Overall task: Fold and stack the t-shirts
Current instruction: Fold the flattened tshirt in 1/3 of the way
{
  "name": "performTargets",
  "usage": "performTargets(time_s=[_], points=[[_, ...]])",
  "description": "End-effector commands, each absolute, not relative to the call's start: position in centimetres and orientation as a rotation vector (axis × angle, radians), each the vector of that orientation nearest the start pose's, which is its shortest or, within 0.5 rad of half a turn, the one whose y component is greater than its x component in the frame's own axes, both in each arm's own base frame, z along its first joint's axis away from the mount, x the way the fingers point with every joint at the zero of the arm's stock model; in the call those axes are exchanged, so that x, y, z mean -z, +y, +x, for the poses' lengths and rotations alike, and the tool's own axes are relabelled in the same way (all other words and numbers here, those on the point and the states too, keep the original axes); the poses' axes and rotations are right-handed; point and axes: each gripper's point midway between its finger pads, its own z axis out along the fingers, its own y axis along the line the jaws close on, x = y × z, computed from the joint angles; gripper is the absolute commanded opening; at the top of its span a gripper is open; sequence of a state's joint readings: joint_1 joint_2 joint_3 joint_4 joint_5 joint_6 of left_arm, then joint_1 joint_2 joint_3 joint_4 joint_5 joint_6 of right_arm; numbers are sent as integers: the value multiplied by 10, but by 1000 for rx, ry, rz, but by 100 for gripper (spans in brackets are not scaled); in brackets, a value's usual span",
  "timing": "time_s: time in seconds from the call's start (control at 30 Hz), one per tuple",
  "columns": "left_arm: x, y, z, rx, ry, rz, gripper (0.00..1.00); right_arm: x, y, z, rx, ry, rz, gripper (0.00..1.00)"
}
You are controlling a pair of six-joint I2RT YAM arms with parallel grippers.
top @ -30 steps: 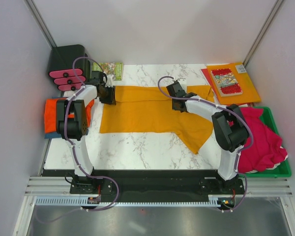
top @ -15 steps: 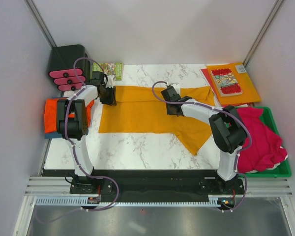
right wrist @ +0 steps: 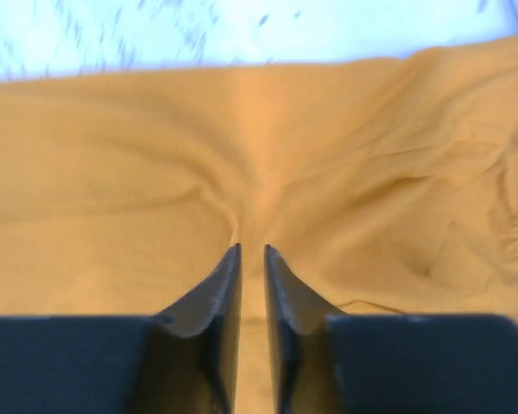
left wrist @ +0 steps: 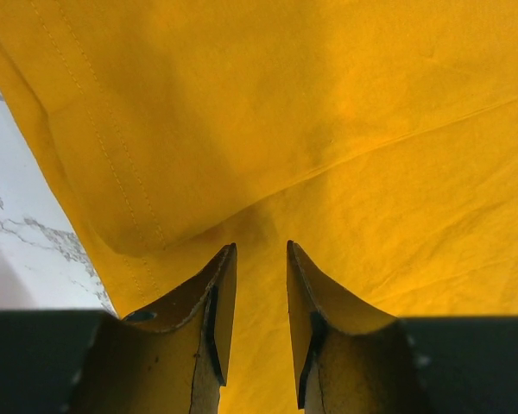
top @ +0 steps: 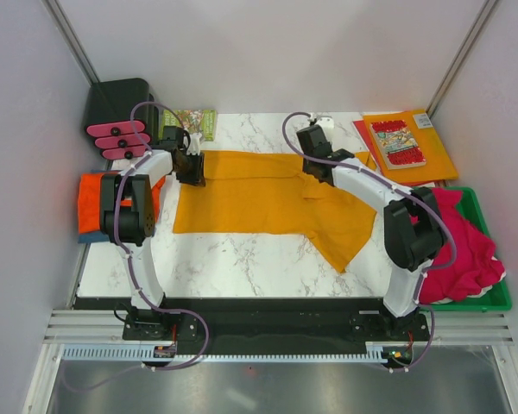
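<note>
**Mustard shirt spread flat, a gripper at each end**

At the far left a black box (top: 116, 99) carries flat pink pieces (top: 116, 141). Just in front of it, at the table's left edge, a folded red-orange t-shirt (top: 91, 198) lies on a blue t-shirt (top: 88, 234), of which only a sliver shows.

The left gripper (top: 190, 168) (left wrist: 261, 246) sits at the left end of the mustard t-shirt (top: 259, 198) (left wrist: 328, 129) (right wrist: 112, 172). Its fingers stand narrowly apart with cloth filling the slot. They do not pinch it.

The mustard t-shirt lies spread across the middle of the marble table (top: 242, 259). Its body is flat, and one sleeve angles toward the near right. A small printed booklet (top: 194, 121) lies beyond its far-left corner.

The right gripper (top: 313, 153) (right wrist: 252, 248) is at the shirt's far edge, right of centre. In the blurred wrist view its fingers leave only a thin slot. The cloth puckers toward the tips, but it cannot be told whether any is caught between them.

Further right, at the far corner, an orange folder (top: 436, 155) holds a comic book (top: 397, 142). At the right edge a green tray (top: 488, 300) holds a heap of crimson-pink t-shirts (top: 457, 250).
</note>
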State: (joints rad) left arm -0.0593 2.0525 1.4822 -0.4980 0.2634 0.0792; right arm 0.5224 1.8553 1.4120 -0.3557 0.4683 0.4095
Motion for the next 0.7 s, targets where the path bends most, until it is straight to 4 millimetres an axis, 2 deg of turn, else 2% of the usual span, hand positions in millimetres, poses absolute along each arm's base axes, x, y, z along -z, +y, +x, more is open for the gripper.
performTargets(time_s=[0.0, 0.03, 0.1, 0.17, 0.3, 0.37, 0.6, 0.67], points=[[-30, -71, 470, 329, 2584, 264, 37, -123, 147, 480, 109, 2246, 222, 8], [-30, -71, 471, 329, 2583, 263, 36, -105, 139, 481, 136, 2284, 236, 0], [-27, -71, 470, 329, 2591, 261, 36, -85, 138, 479, 145, 2325, 232, 0], [-25, -70, 470, 322, 2593, 264, 36, -73, 136, 476, 157, 2347, 237, 0], [-21, -67, 471, 298, 2602, 267, 36, -42, 133, 457, 158, 2425, 245, 0], [-21, -66, 472, 294, 2602, 266, 37, -35, 135, 449, 142, 2448, 256, 0], [-21, -69, 474, 313, 2601, 257, 37, -16, 124, 410, 162, 2517, 265, 0], [-20, -69, 473, 318, 2602, 256, 37, -17, 120, 410, 190, 2510, 264, 0]])
